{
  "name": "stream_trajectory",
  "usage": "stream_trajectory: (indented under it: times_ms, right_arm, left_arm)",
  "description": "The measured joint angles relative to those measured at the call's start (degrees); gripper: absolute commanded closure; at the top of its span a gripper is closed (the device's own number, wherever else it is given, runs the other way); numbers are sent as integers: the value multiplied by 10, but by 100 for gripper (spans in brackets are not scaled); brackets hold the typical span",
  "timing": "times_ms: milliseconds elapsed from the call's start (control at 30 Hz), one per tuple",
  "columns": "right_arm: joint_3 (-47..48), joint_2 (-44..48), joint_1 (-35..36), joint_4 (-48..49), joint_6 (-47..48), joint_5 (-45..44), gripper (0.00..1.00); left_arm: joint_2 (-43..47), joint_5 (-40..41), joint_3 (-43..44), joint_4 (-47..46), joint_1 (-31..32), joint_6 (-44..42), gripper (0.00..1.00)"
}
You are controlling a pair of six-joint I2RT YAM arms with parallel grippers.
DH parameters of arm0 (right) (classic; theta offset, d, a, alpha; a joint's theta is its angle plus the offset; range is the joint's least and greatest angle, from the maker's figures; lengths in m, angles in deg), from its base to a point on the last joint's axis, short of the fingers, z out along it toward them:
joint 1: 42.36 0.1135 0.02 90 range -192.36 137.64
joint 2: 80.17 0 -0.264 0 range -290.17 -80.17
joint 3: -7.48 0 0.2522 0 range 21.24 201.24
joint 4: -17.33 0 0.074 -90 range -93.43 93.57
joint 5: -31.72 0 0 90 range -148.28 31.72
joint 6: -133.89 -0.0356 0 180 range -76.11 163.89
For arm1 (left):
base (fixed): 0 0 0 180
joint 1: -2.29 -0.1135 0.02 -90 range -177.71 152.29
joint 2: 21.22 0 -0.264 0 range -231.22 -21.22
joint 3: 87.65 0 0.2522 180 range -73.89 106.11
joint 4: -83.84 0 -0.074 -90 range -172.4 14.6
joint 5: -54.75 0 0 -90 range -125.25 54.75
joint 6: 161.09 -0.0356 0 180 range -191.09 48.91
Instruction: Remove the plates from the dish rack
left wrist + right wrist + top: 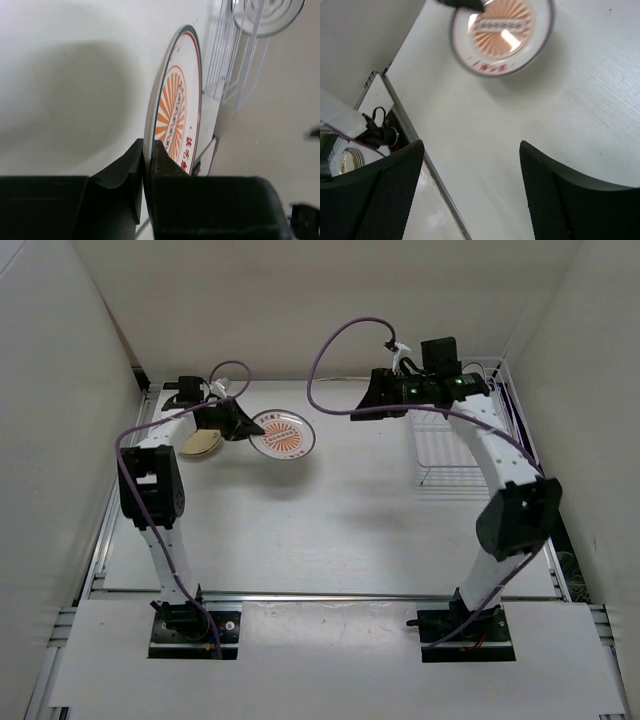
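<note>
My left gripper (240,423) is shut on the rim of the larger white plate (283,433), which has its orange-red pattern facing up over the table's far left-centre. In the left wrist view the gripper (147,146) pinches the plate (176,107) edge-on. A small stack of cream plates (202,444) lies just left of it. The white wire dish rack (452,445) stands at the far right. My right gripper (363,403) is open and empty in the air between the rack and the plate. In the right wrist view the gripper (471,145) faces the patterned plate (502,31).
White walls close in the table on the left, back and right. A metal rail (120,510) runs along the table's left edge. In the left wrist view a pale ringed disc (267,15) shows behind the rack's bars (227,65). Purple cables hang from both arms.
</note>
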State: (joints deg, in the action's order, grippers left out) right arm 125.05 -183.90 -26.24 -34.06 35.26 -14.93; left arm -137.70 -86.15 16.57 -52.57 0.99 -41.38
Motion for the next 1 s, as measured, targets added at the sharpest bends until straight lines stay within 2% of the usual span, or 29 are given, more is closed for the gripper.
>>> stream_trajectory:
  times_ms: [167, 333, 500, 700, 733, 767, 833, 867, 900, 933, 1000]
  right_arm:
    - [-85, 125, 16, -5, 17, -4, 20]
    - [-177, 187, 17, -34, 25, -8, 20]
    - [-238, 194, 7, -68, 33, -17, 20]
    - [-246, 195, 0, -78, 43, -33, 20]
    - [-246, 195, 0, -77, 45, -34, 20]
    - [-246, 195, 0, -77, 45, -34, 20]
    - [-246, 195, 1, -77, 46, -36, 20]
    - [-246, 195, 1, -76, 46, -36, 20]
    - [-245, 195, 1, -76, 46, -37, 20]
    - [-245, 195, 1, -76, 46, -38, 20]
    - [-245, 195, 1, -75, 46, -39, 20]
  left_arm:
    - [-122, 9, 155, -24, 2, 36, 90]
    - [-221, -14, 273, -64, 14, 49, 90]
    - [-296, -57, 305, -91, 40, 53, 90]
    - [-356, -73, 306, -88, 62, 54, 88]
    - [-358, -77, 306, -89, 62, 54, 83]
    - [-358, -78, 306, -89, 62, 54, 63]
    - [-358, -82, 306, -94, 60, 51, 35]
    - [-356, -101, 305, -98, 59, 61, 24]
    - [-352, -107, 303, -103, 58, 60, 8]
    - [-346, -115, 302, -106, 57, 59, 2]
    - [-331, -110, 296, -110, 56, 52, 0]
